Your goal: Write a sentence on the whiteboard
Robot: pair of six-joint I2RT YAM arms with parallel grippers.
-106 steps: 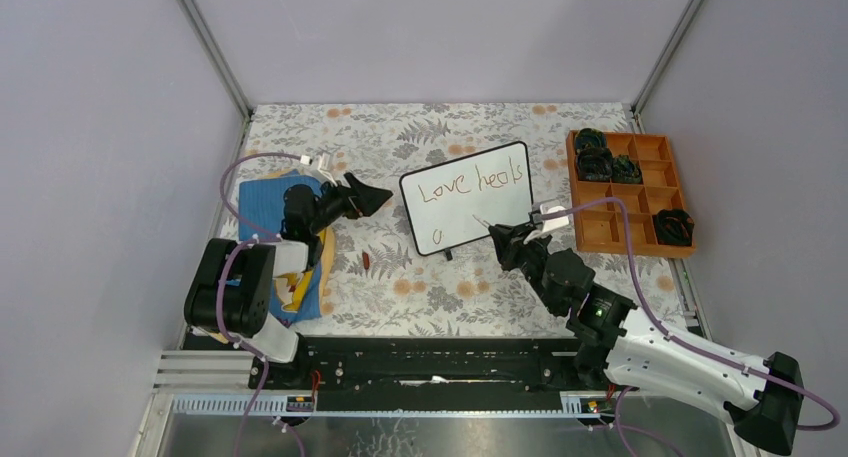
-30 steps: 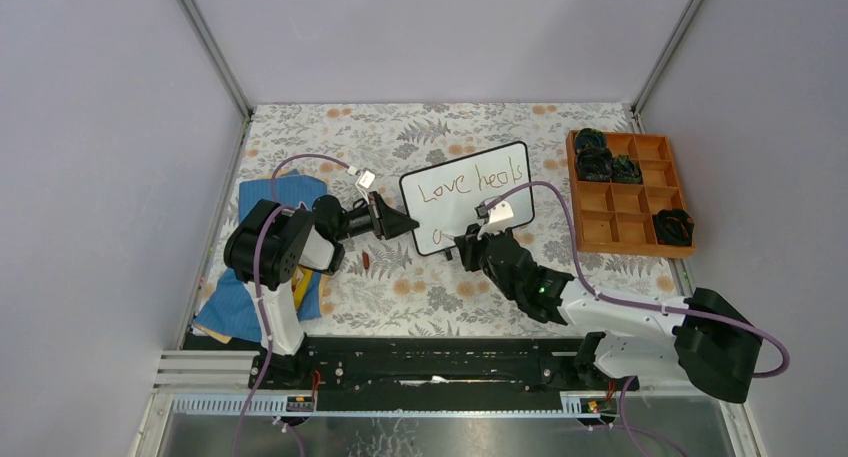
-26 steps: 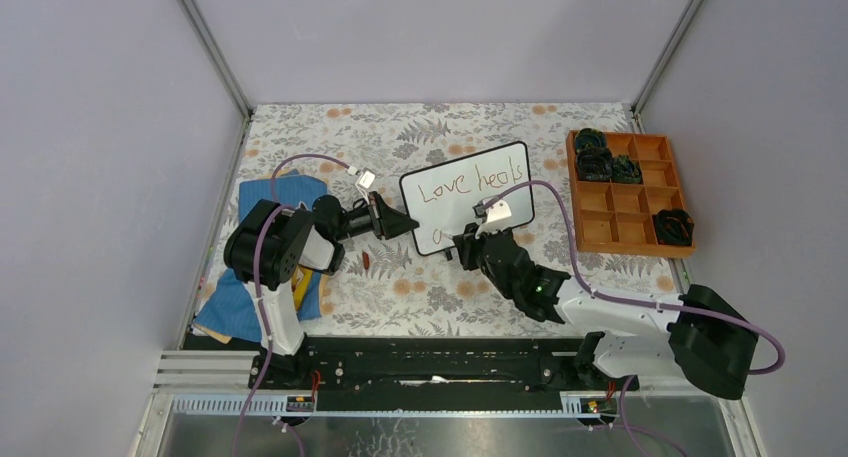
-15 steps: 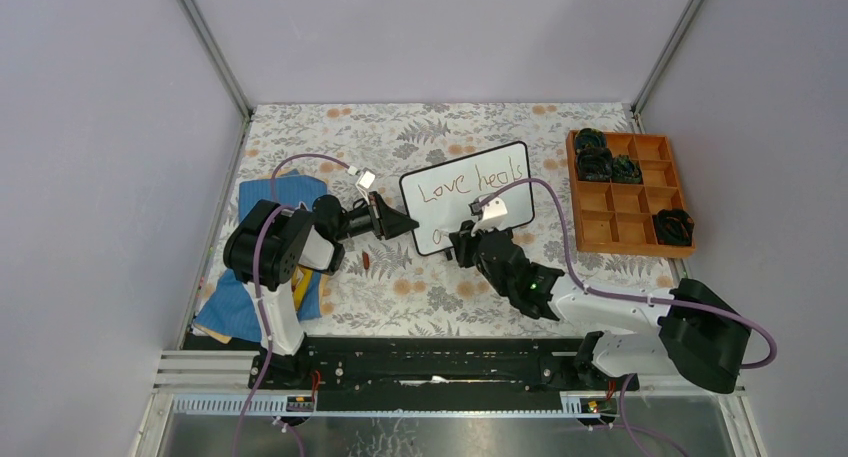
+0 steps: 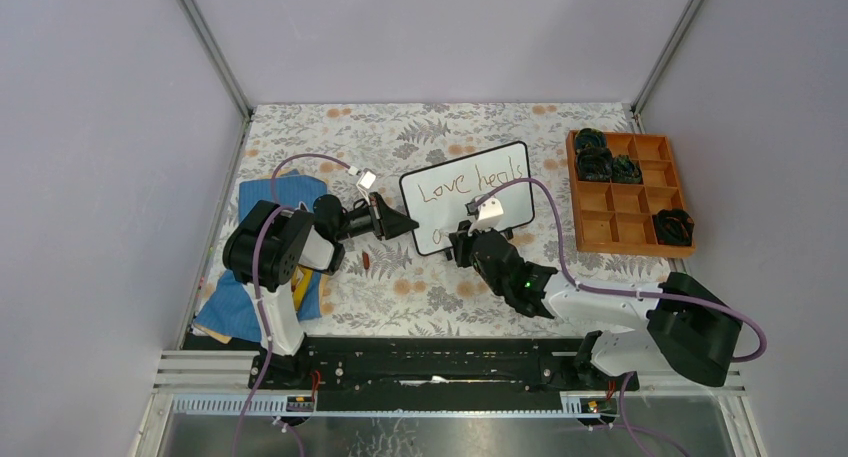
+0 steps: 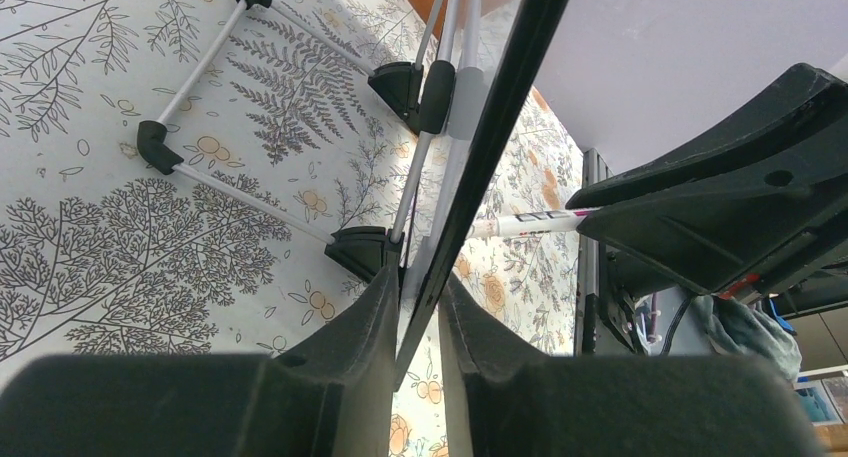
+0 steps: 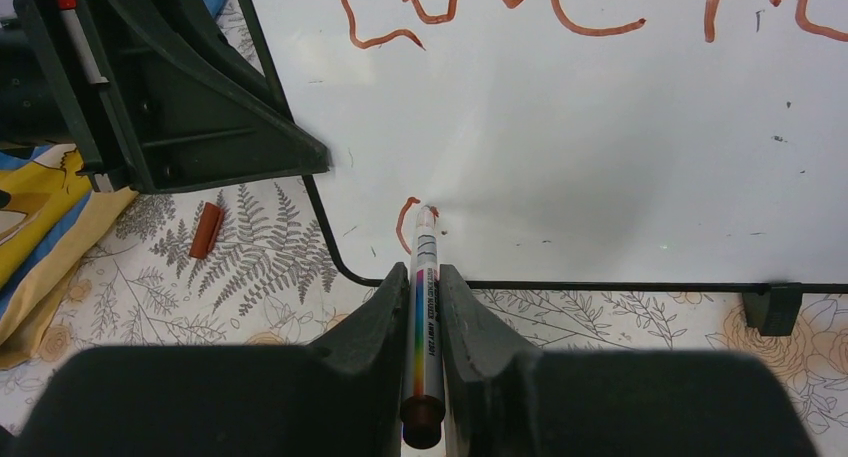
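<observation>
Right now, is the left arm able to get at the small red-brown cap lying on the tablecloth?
Probably yes, but not freely. The cap lies uncovered just beside the left tool, yet that tool grips the whiteboard edge and must release it first.

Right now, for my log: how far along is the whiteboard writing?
Done: "Love heals" tops the whiteboard. In hand: left gripper clamps the board's edge, right gripper holds the marker at a lone letter below. Left: apparently the rest of that line.
</observation>
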